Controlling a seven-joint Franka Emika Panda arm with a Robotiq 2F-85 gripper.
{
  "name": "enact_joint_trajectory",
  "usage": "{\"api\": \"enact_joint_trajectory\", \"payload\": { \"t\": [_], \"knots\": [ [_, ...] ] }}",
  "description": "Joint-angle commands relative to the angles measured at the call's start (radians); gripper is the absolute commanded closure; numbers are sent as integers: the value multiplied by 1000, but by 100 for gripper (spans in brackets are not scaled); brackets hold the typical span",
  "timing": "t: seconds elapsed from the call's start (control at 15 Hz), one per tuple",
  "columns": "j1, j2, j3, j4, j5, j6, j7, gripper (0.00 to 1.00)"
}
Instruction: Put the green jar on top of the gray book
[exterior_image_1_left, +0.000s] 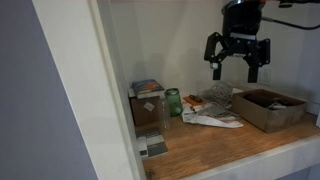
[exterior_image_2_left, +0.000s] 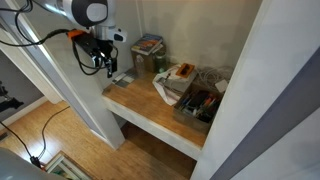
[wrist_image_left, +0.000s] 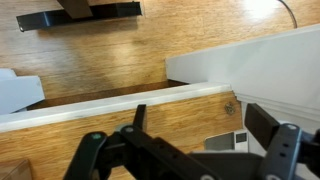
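You are hovering the claw high, fingers apart and gripping nothing. The green jar is standing upright well below it and off to one side; the gray book is lying flat, also below it, near the jar.

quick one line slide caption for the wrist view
Open gripper hovering over the wooden shelf near its white front edge, wood floor beyond.

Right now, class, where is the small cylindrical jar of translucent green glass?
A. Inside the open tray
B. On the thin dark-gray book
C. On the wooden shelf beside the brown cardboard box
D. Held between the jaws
C: the green glass jar stands on the wooden shelf beside the brown cardboard box, with nothing gripping it.
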Motion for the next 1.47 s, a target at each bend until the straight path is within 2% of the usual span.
{"api": "enact_joint_trajectory", "payload": {
  "t": [0.0,0.67,0.73,1.13,1.4],
  "knots": [
    [-9,0,8,1,2,-2,-2,0],
    [-9,0,8,1,2,-2,-2,0],
    [-20,19,8,22,-11,3,43,0],
    [-102,228,-28,287,-33,58,270,0],
    [-98,412,-47,522,-40,56,406,0]
  ]
}}
